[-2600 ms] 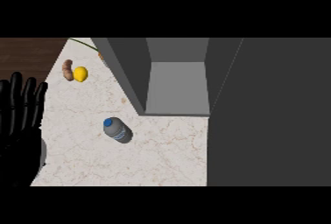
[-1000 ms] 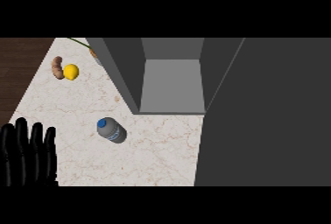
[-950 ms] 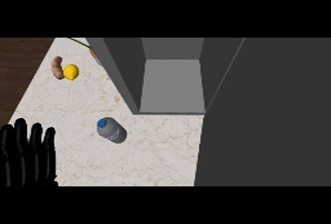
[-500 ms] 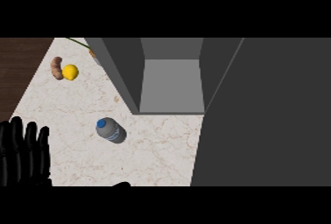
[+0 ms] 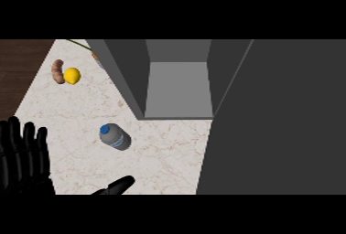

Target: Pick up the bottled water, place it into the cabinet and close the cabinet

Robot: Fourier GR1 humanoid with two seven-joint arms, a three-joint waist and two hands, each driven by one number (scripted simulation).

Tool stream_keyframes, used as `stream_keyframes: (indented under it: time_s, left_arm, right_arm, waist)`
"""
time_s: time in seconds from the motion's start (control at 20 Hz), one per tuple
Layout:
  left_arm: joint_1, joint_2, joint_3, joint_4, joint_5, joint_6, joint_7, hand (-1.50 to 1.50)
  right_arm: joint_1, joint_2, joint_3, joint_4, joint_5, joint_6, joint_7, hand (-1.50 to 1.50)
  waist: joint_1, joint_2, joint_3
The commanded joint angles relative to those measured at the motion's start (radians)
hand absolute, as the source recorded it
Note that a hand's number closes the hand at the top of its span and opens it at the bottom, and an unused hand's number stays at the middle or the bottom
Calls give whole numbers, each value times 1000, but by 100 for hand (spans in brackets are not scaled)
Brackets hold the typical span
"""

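Where the pale marbled bench (image 5: 74, 114) meets the lower edge of the view, one black hand shows. The left hand (image 5: 24, 157) stands at the lower left corner with its fingers straight and pointing up, spread a little, and it has hold of nothing. Of its thumb only a narrow black tip shows at the bottom edge, slanting up and to the right. Next out lies the single clear plastic water bottle with a blue cap (image 5: 115, 137), standing upright on the bench, its cap towards the upper left. A bluish-grey band wraps its body, but no writing on it can be read. This bottle is to the right of the left hand's fingertips and apart from them, and just beyond the thumb's tip without touching it. Past the bottle stands one grey cabinet (image 5: 177, 84), open, its inner floor bare, with its dark door (image 5: 277, 123) swung out and filling the right side of the view. Farthest, near the bench's left corner, one yellow lemon (image 5: 72, 76) lies touching one brown elongated tuber (image 5: 58, 71). A small orange thing (image 5: 95, 56) peeks out at the cabinet's left wall, mostly hidden.
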Motion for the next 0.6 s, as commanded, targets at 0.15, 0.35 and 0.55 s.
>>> stream_keyframes:
  time_s: [0.15, 0.35, 0.55]
  left_arm:
    - [-12, 13, 70, 105, 118, 20, -120, -150]
    - [-62, 9, 142, 169, 173, 14, -145, -150]
    - [-3, 26, 182, 215, 268, 17, -263, -150]
  right_arm:
    - [5, -58, 8, -91, 92, -12, 26, -150]
    - [-16, -68, 54, -115, 135, -43, 71, -150]
    - [-7, -89, 50, -137, 119, -62, 73, -150]
  waist:
    - [-2, 3, -1]
    - [-5, 2, -1]
    - [-3, 1, -1]
